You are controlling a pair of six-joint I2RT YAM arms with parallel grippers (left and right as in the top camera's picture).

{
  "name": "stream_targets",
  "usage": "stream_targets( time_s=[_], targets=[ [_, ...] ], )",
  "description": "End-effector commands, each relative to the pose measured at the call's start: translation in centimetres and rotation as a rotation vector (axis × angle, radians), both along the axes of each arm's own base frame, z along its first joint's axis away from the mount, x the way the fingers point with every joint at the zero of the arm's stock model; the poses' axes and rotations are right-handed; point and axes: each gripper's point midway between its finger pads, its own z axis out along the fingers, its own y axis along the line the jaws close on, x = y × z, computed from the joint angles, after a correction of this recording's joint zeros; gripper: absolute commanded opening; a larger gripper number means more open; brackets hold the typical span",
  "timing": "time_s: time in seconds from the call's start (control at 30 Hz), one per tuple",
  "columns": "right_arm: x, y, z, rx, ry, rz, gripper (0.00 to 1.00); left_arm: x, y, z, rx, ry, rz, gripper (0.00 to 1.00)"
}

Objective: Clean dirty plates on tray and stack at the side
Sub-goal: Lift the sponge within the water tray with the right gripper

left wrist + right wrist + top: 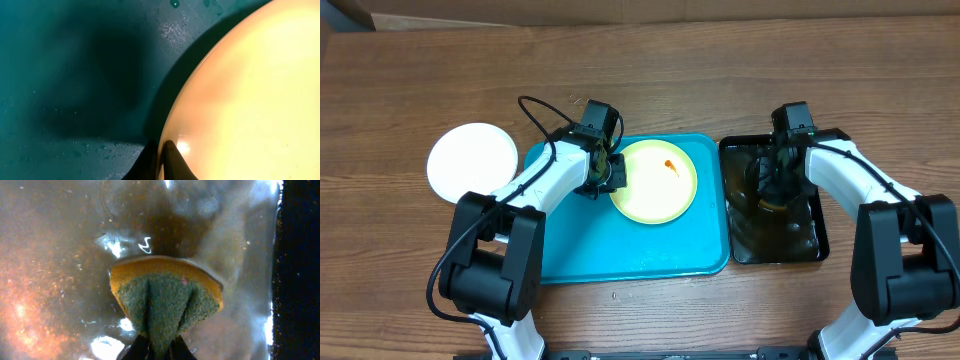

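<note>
Plates sit in two spots on the brown wooden table (720,70). One yellow plate (655,182) lies flat in the blue tray (620,250), up near the back right corner of it. It has a small orange-red smear (670,166) on top, close to the middle. One white plate (472,160) lies on the bare table, just to the left of the blue tray and not touching it. I cannot tell if more plates are under it. The left gripper (610,175) is at the left edge of the yellow plate. From the left wrist view, the left gripper (159,152) pinches the rim of the yellow plate (250,100), with one dark finger on top of the rim and one below it. Little drops (174,3) of water dot the blue tray (75,75) beside the plate. A black tray (800,245) stands just to the right of the blue tray, and it is full of brown water (50,255). The right gripper (775,185) reaches down into it. From the right wrist view, the right gripper (159,347) is squeezed tight on a sponge (165,295). The sponge is green and rough on the near face, and orange-yellow along its far edge. It bends where the fingers pinch it, and it sits in the brown water near the dark wall of the black tray (300,280).
</note>
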Motion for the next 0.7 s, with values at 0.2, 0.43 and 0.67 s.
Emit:
stream_targets(
  time_s=[0.2,0.43,0.67],
  targets=[
    [1.9,0.3,5.0,0.005,0.001,-0.001,0.04,0.1,0.0,0.5,0.018,-0.029,-0.090,0.04],
    [0.4,-0.6,5.2,-0.044,0.066,0.000,0.04,-0.2,-0.1,0.6,0.035,-0.030,-0.225,0.04],
    [0.2,-1.1,5.3,-0.073,0.072,-0.001,0.04,-0.3,-0.1,0.6,0.040,-0.030,-0.251,0.25]
  ],
)
